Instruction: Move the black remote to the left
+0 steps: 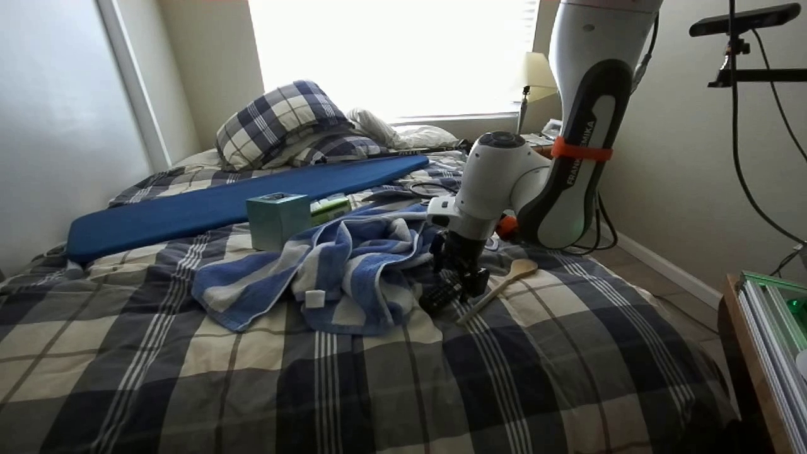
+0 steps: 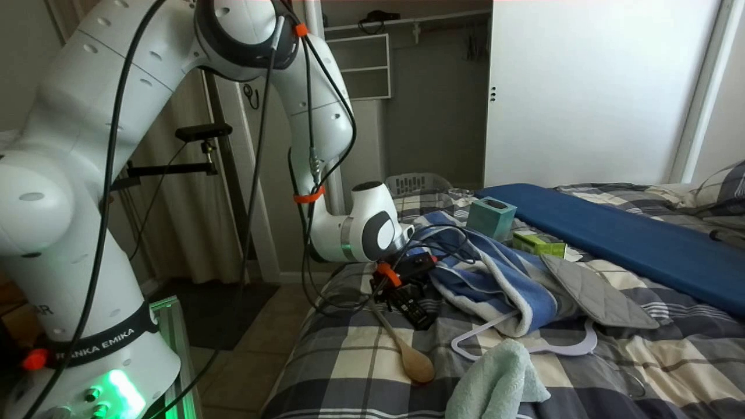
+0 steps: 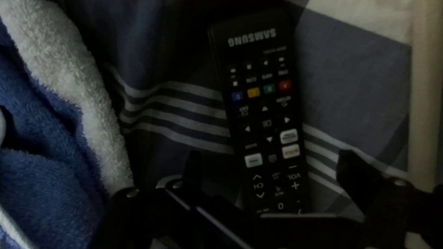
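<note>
The remote (image 3: 259,114) looks like plastic, mostly matt. The towel (image 3: 59,138) is cloth with a rough pile, and the washcloth (image 2: 495,384) is fluffy cloth. Smooth, dull wood makes the spoon (image 2: 411,356). The bedspread (image 1: 284,391) looks woven and matt, the pad (image 2: 602,294) is quilted cloth, and the hanger (image 2: 560,350) looks like smooth plastic. The arm (image 1: 488,180) has a smooth, faintly glossy shell; the gripper (image 3: 270,154) is matt, with shiny metal pins.

In an exterior view, wide rectangular window (image 1: 391,57) blown white, twelve o'clock. Wrist view dim; black two-fingered gripper (image 3: 270,155) near-silhouette, six o'clock.
</note>
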Available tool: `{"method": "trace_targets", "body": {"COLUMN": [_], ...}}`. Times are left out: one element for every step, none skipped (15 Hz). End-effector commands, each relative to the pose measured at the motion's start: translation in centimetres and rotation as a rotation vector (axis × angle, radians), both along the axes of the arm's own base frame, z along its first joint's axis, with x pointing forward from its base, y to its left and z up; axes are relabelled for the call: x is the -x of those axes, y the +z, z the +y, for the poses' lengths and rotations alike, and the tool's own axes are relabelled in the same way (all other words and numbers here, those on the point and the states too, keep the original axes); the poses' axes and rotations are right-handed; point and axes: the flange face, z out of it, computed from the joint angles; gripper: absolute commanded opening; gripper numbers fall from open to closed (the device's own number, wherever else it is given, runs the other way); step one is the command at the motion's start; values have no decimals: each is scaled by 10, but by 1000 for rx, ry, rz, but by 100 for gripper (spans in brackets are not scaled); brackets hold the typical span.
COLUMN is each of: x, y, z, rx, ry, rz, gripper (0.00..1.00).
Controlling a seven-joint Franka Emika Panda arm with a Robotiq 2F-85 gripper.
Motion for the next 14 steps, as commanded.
{"method": "trace_targets", "body": {"x": [-9,-10,-11,-11,-12,-12,-13,-13,-13,-13,-12,-11,-10,-10], "y": [-12,-13,-13,-13,-12,-12,-10,-10,-8,-6,-4,-1,5,11], "z": [-3,-3,-3,-2,-3,-2,-2,-1,-1,1,2,4,6,9], "rx": [0,2,2,0,2,2,2,2,2,-2,-5,-9,-15,-21], "ry": [45,49,50,49,50,51,53,54,53,51,47,43,41,39], "rz": [-24,-26,-26,-29,-32,-32,-34,-35,-37,-36,-35,-34,-38,-37], "gripper": [74,68,59,52,46,38,32,24,23,23,23,23,23,23]}}
